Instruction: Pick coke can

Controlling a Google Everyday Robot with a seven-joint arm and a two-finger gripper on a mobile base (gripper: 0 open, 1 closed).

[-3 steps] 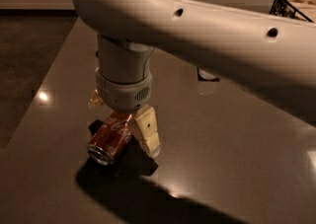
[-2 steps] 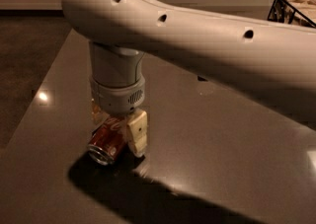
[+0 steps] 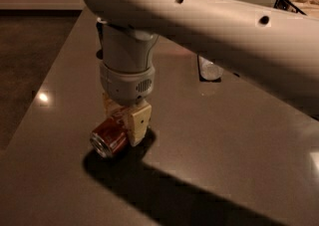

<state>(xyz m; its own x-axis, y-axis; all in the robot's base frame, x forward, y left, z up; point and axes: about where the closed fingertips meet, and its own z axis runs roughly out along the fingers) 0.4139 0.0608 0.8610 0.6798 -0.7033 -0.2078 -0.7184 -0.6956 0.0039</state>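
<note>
The coke can point(image 3: 105, 139) lies on its side on the dark grey table point(image 3: 224, 135), its silver end facing the front left. My gripper point(image 3: 122, 126) reaches straight down from the big white arm point(image 3: 199, 21) onto the can. The cream-coloured fingers point(image 3: 138, 124) straddle the can's body and are closing in on its sides. The can rests on the table. The far finger is mostly hidden behind the wrist and the can.
A clear plastic bottle point(image 3: 209, 69) lies further back under the arm. A dark wire basket point(image 3: 298, 2) stands at the back right corner. The table's left edge runs diagonally, with dark floor point(image 3: 30, 56) beyond it.
The gripper has come down over the can and its fingers have drawn in from a wide spread toward the can's sides. The can has shifted slightly toward the back.
</note>
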